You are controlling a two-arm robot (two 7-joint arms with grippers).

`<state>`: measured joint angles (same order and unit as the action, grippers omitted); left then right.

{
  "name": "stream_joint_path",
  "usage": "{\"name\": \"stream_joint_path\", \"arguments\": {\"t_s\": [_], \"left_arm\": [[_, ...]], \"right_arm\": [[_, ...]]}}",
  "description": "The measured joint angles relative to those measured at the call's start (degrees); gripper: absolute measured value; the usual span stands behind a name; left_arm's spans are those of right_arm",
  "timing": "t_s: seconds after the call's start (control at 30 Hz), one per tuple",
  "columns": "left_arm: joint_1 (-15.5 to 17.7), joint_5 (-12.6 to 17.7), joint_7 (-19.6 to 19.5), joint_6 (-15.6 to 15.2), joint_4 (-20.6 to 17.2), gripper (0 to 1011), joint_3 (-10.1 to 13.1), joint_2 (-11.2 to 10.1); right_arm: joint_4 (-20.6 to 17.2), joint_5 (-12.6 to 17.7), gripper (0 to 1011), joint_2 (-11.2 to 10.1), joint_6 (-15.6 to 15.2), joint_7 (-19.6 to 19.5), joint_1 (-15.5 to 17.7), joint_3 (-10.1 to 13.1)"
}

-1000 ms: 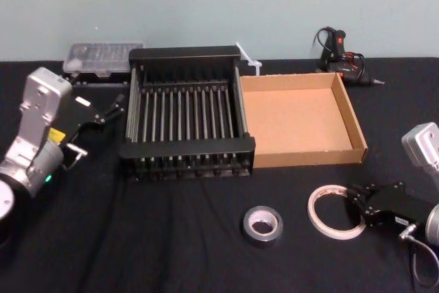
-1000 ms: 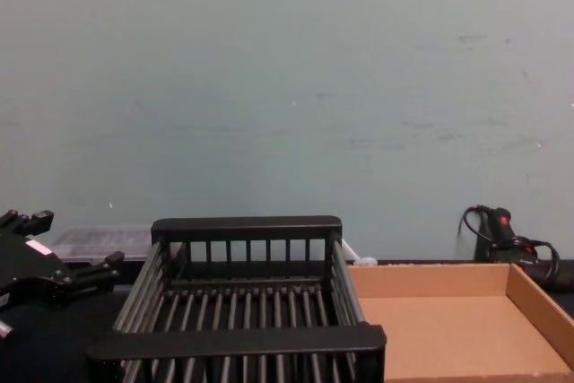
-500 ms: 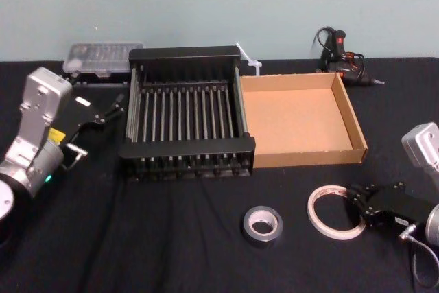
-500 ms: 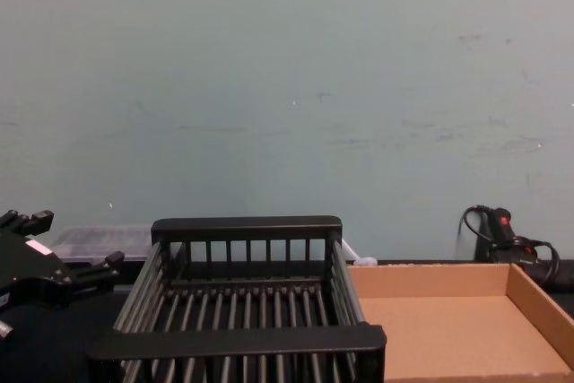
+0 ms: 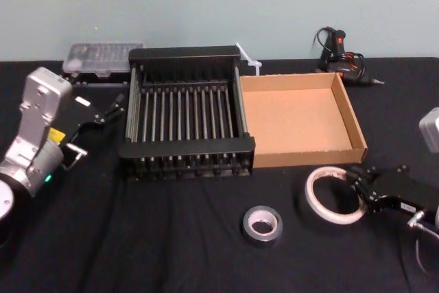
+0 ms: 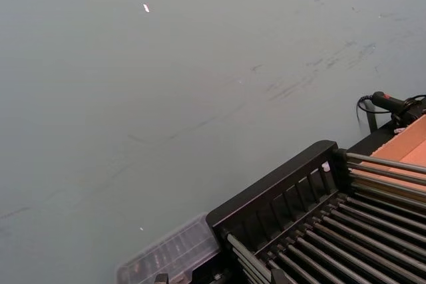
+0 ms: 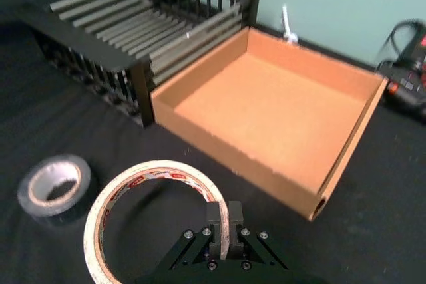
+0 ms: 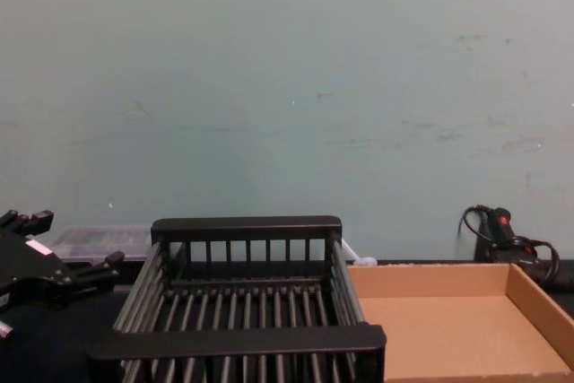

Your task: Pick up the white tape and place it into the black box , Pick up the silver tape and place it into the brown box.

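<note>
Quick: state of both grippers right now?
Left gripper: open, empty, beside the black box.
Right gripper: shut on the white tape.

The left arm is parked at the robot's left, its silver wrist raised and tilted forward, and the left gripper (image 5: 113, 109) points ahead with its two black fingers spread apart. The right arm reaches in low from the robot's right. The right gripper (image 5: 358, 184) points inward, its fingers (image 7: 214, 221) pinched together on the wall of the white tape (image 5: 335, 219).
</note>
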<state>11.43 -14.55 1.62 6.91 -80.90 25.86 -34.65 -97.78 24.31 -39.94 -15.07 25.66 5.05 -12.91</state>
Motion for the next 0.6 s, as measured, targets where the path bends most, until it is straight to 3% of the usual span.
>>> {"name": "stream_joint_path", "arguments": {"t_s": [0.27,0.6], "left_arm": [[0.0,0.0,0.0,0.0,0.0,1001,0.0,0.0],[0.0,0.0,0.0,0.0,0.0,1001,0.0,0.0]], "right_arm": [[-1.2,1.0,77,0.2,1.0,-1.0,-1.5,0.7],[1.5,-1.7,77,1.8,0.6,-2.5,-6.5,-1.7]]}}
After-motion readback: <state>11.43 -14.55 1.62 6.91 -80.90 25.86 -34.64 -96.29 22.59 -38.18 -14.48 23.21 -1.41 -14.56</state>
